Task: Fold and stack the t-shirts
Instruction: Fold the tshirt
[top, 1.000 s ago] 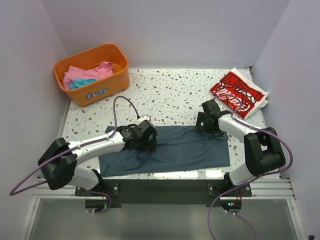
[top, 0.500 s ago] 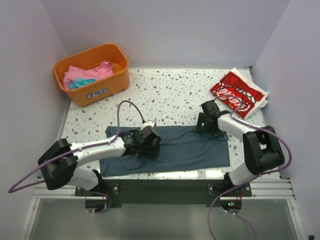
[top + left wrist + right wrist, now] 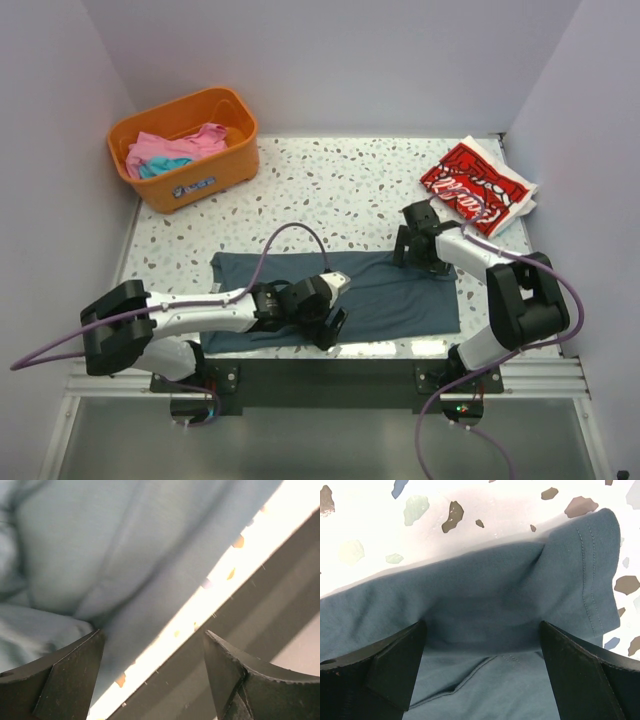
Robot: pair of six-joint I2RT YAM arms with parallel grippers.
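The dark slate-blue t-shirt (image 3: 390,295) lies spread flat along the table's near edge. My left gripper (image 3: 335,325) is open and empty, low over the shirt's front hem, where cloth (image 3: 100,555) meets the bright table edge (image 3: 220,580); its jaws stand wide apart (image 3: 152,675). My right gripper (image 3: 412,255) is open over the shirt's far right corner, its jaws straddling a sleeve fold (image 3: 482,665) of the blue cloth (image 3: 485,610). The red t-shirt with white lettering (image 3: 478,188) lies folded at the back right. Pink (image 3: 170,148) and turquoise (image 3: 155,167) shirts sit in the basket.
The orange plastic basket (image 3: 180,100) stands at the back left corner. Walls close in the left, back and right sides. A speckled tabletop (image 3: 340,190) stretches between basket and red shirt. The left arm's purple cable (image 3: 290,232) arches over the blue shirt.
My left gripper has moved from the shirt's far left part toward the front edge and to the right. The right gripper has stayed at the far right corner.
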